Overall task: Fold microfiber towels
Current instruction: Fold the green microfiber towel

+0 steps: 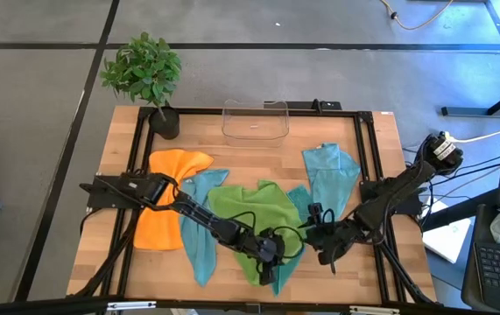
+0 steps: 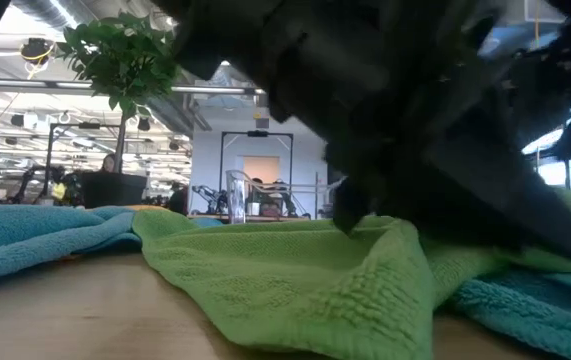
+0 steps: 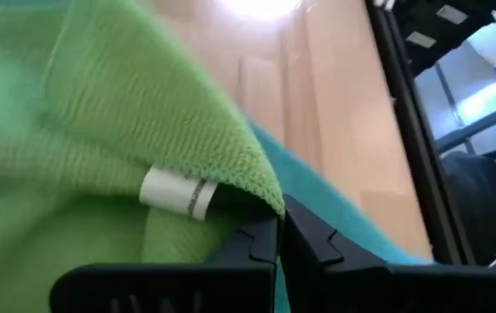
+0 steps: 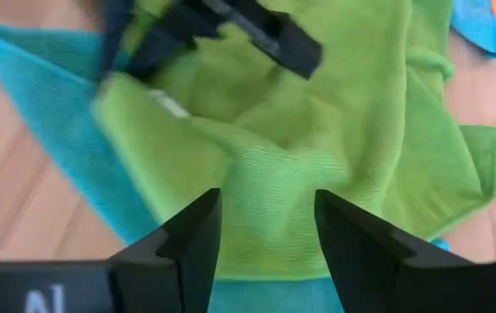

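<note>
The left tool (image 3: 278,239) is pinched shut on an edge of the green towel (image 1: 254,214), near its white tag (image 3: 178,193). Facing it, the right tool (image 4: 265,235) hangs above the same towel with fingers spread, holding nothing. A teal towel (image 4: 30,96) lies under the green one on the table (image 1: 250,153).

No readable words, brands or numbers are showing anywhere. A small white tag (image 3: 176,193) is sticking out from the hem of the green towel (image 3: 74,148) in the left wrist view, but whatever is printed on it is showing only as a faint dark stripe. Faint pale marks are showing at the right wrist view's bottom corner, unreadable.
</note>
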Available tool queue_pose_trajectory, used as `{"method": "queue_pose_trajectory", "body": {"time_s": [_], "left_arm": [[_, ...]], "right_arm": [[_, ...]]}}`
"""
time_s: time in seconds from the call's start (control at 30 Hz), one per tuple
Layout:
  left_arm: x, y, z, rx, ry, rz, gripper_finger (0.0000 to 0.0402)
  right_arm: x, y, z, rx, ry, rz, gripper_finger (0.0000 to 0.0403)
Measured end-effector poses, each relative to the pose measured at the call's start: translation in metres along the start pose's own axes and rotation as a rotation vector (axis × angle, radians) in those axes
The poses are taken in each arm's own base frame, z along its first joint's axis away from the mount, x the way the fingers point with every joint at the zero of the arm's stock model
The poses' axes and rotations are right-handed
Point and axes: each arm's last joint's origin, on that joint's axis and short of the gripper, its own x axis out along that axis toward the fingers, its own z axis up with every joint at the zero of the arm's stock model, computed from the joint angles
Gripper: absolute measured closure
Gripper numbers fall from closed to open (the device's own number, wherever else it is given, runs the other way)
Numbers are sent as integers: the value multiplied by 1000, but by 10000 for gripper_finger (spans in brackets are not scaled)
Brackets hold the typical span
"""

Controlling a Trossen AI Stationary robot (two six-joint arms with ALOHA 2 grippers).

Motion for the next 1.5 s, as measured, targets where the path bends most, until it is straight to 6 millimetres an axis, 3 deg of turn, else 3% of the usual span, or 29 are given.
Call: {"method": "queue_pose_trajectory", "body": {"time_s": [0.2,0.43,0.73,0.9,1.17,1.5], "left_arm": [[12,1,-1,23,43,45,401],[11,2,-1,24,46,70,401],[11,3,-2,12,45,103,401],[9,4,-4,9,65,120,401],[9,5,-4,9,63,135,401],[9,5,-4,4,63,140,402]], "right_arm": [[16,-12,-9,86,-62,204,214],[22,-13,-15,42,-76,226,214],[49,-2,-27,42,5,242,214],[48,-1,-26,69,7,289,214],[45,6,-27,63,45,519,214],[38,0,-19,26,-26,430,215]]}}
